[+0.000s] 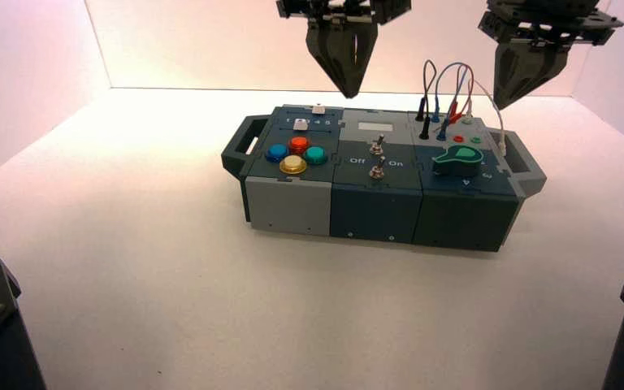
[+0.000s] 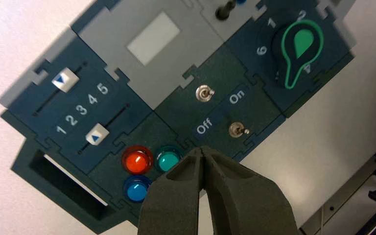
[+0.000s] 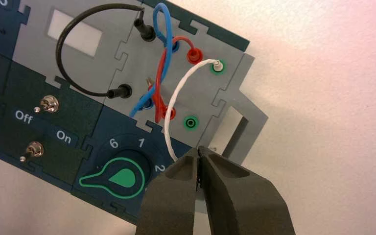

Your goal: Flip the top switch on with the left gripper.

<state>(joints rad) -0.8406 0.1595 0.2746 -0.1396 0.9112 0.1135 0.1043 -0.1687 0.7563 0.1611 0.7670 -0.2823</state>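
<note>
High view puts the lower toggle (image 1: 378, 170) nearest on the box (image 1: 374, 203), with the top switch (image 1: 379, 145) just behind it on the dark middle panel, between the "Off" and "On" lettering. That closeness is the main hazard: a descent that lands slightly short would likely catch the lower twin instead. Beside the pair sit the coloured buttons (image 1: 296, 153) on one side and the green knob (image 1: 457, 160) on the other; a sideways drift could press or turn one. Farther back and well above hangs the left gripper (image 1: 347, 88), jaws together in a V point, not yet touching anything. A closed tip is narrow, so it may slip off the small lever, or push it the wrong way toward "Off". The right gripper (image 1: 505, 102) hovers, jaws shut, over the wires (image 1: 447, 89); it could snag them if it moved.
</note>
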